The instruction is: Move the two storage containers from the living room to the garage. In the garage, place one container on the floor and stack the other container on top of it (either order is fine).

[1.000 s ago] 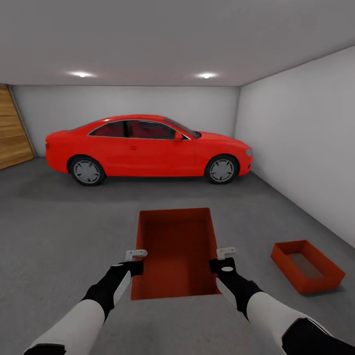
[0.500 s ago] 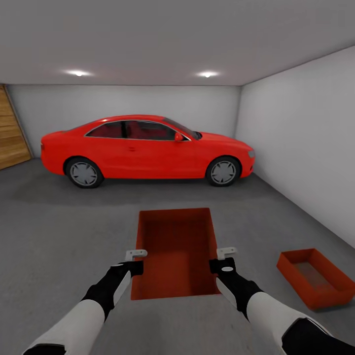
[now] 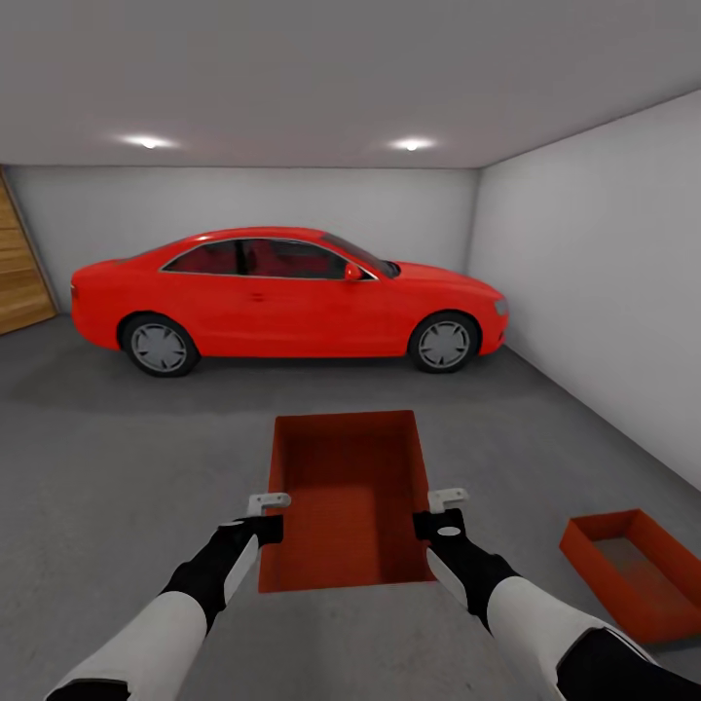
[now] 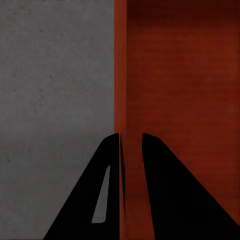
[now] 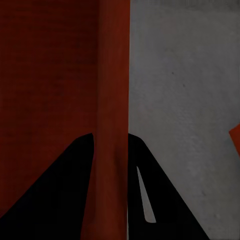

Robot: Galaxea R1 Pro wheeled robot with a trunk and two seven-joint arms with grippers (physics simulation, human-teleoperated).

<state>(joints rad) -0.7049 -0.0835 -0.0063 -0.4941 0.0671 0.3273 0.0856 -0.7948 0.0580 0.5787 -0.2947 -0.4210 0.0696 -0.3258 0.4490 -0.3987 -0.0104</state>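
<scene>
Left gripper (image 4: 131, 145), right gripper (image 5: 111, 142) each clamp carried container (image 3: 346, 492) (opposite walls); second container (image 3: 638, 574) on floor (image 3: 117, 458).

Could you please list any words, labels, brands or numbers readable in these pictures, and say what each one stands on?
There is no readable text.
The red car shows no badge or plate from its side.
The held bin, gripped by the left pincer and right pincer, is plain red.
The bin on the floor carries no label.
The walls and wooden door bear no signs.
</scene>
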